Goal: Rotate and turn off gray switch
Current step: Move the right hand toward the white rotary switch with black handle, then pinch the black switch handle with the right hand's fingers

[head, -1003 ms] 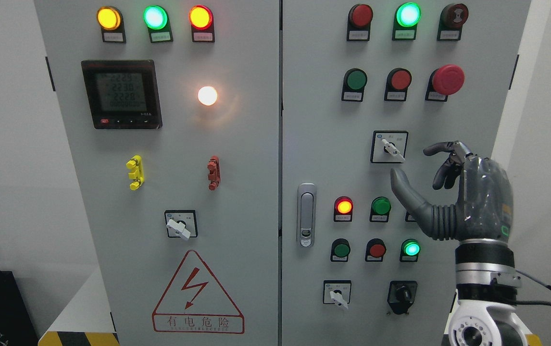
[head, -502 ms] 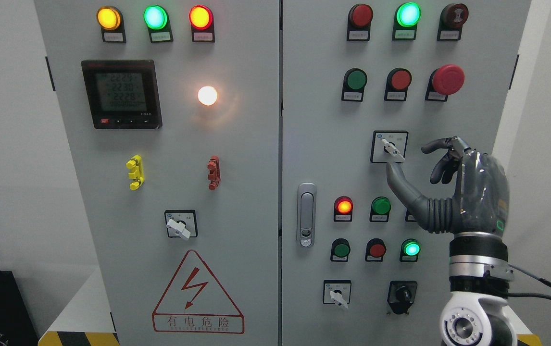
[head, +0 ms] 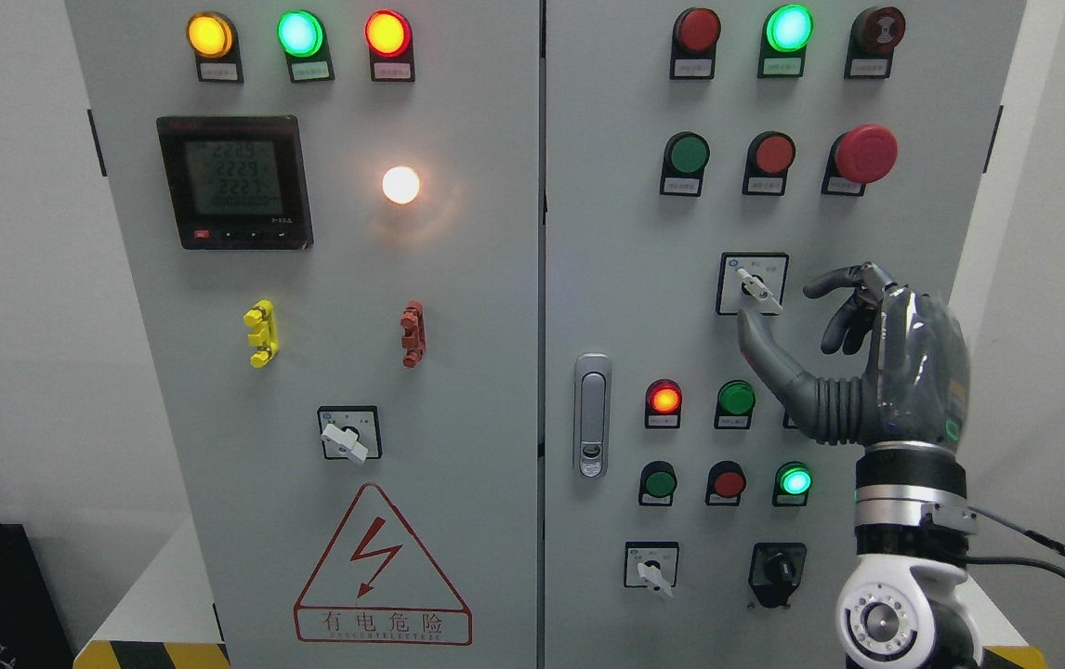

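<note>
A gray rotary switch (head: 759, 288) sits in a black-framed square plate on the right cabinet door, its white-gray handle pointing down and right. My right hand (head: 779, 307) rises from the lower right, just right of and below the switch. Its fingers are spread and hold nothing. The thumb tip (head: 748, 325) is just under the switch plate and the curled index finger (head: 825, 283) is a little right of it. I cannot tell whether either touches the panel. The left arm is out of view.
Similar gray switches sit on the left door (head: 348, 437) and at the lower right door (head: 651, 569), beside a black knob (head: 777, 569). Lit lamps and push buttons surround the hand, with a red mushroom button (head: 864, 153) above. A door latch (head: 593, 413) is at the centre.
My right hand has moved left and slightly up toward the switch. The thumb tip now lies just under the switch plate. The switch handle has not turned.
</note>
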Robot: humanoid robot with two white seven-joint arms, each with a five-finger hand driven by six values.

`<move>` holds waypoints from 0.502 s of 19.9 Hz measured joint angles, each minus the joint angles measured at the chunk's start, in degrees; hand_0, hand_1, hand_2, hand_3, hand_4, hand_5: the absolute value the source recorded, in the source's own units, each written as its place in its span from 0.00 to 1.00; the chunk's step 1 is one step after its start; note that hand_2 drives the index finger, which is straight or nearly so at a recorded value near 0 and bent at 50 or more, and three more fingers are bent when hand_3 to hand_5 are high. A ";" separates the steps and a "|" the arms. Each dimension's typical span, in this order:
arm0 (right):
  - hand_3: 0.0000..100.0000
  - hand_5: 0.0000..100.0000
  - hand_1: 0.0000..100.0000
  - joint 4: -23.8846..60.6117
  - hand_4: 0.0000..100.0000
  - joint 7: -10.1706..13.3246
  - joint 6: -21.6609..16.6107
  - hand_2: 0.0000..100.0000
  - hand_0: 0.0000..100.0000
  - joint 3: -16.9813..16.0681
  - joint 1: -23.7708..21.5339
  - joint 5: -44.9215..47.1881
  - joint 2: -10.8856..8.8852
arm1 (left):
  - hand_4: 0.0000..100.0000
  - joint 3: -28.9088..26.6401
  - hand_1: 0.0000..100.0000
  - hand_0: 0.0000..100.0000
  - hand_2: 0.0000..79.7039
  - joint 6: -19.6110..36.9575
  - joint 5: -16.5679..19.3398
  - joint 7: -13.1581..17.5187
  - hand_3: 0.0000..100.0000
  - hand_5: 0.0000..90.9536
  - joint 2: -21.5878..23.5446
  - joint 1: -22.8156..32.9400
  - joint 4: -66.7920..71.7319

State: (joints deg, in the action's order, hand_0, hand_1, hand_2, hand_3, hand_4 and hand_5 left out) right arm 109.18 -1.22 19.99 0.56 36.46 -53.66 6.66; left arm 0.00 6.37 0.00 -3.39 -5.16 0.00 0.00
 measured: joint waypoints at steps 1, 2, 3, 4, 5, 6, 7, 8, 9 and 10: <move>0.91 1.00 0.44 -0.12 0.92 0.00 0.12 0.50 0.00 0.20 0.13 0.00 0.05 | 0.00 0.00 0.39 0.12 0.00 0.00 0.00 0.00 0.00 0.00 0.00 0.00 0.00; 0.91 1.00 0.44 -0.22 0.92 0.00 0.20 0.51 0.00 0.38 0.27 0.00 0.11 | 0.00 0.00 0.39 0.12 0.00 0.00 0.00 0.00 0.00 0.00 0.00 0.00 0.00; 0.91 1.00 0.44 -0.31 0.93 0.00 0.29 0.51 0.00 0.57 0.39 0.00 0.15 | 0.00 0.00 0.39 0.12 0.00 0.00 0.00 0.00 0.00 0.00 0.00 0.00 0.00; 0.91 1.00 0.44 -0.39 0.93 0.00 0.36 0.51 0.00 0.74 0.48 0.00 0.20 | 0.00 0.00 0.39 0.12 0.00 0.00 0.00 0.00 0.00 0.00 0.00 0.00 0.00; 0.91 1.00 0.44 -0.48 0.93 0.00 0.40 0.52 0.00 0.91 0.57 -0.01 0.24 | 0.00 0.00 0.39 0.12 0.00 0.00 0.00 0.00 0.00 0.00 0.00 0.00 0.00; 0.91 1.00 0.44 -0.58 0.93 0.00 0.56 0.52 0.00 1.05 0.68 -0.01 0.27 | 0.00 0.00 0.39 0.12 0.00 0.00 0.00 0.00 0.00 0.00 0.00 0.00 0.00; 0.91 1.00 0.44 -0.68 0.93 0.00 0.81 0.52 0.00 1.20 0.78 -0.02 0.30 | 0.00 0.00 0.39 0.12 0.00 0.00 0.00 0.00 0.00 0.00 0.00 0.00 0.00; 0.91 1.00 0.44 -0.78 0.93 0.01 1.05 0.52 0.00 1.32 0.87 -0.02 0.33 | 0.00 0.00 0.39 0.12 0.00 0.00 0.00 0.00 0.00 0.00 0.00 0.00 0.00; 0.91 1.00 0.45 -0.87 0.93 0.00 1.22 0.53 0.01 1.44 0.95 -0.02 0.36 | 0.00 0.00 0.39 0.12 0.00 0.00 0.00 0.00 0.00 0.00 0.00 0.00 0.00; 0.91 1.00 0.45 -0.94 0.93 0.01 1.34 0.53 0.01 1.53 1.03 -0.02 0.38 | 0.00 0.00 0.39 0.12 0.00 0.00 0.00 0.00 0.00 0.00 0.00 0.00 0.00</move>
State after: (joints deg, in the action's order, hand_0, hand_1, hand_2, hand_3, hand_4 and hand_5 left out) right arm 108.24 -1.21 21.34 2.10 37.48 -53.69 7.03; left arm 0.00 6.37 0.00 -3.39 -5.16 0.00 0.00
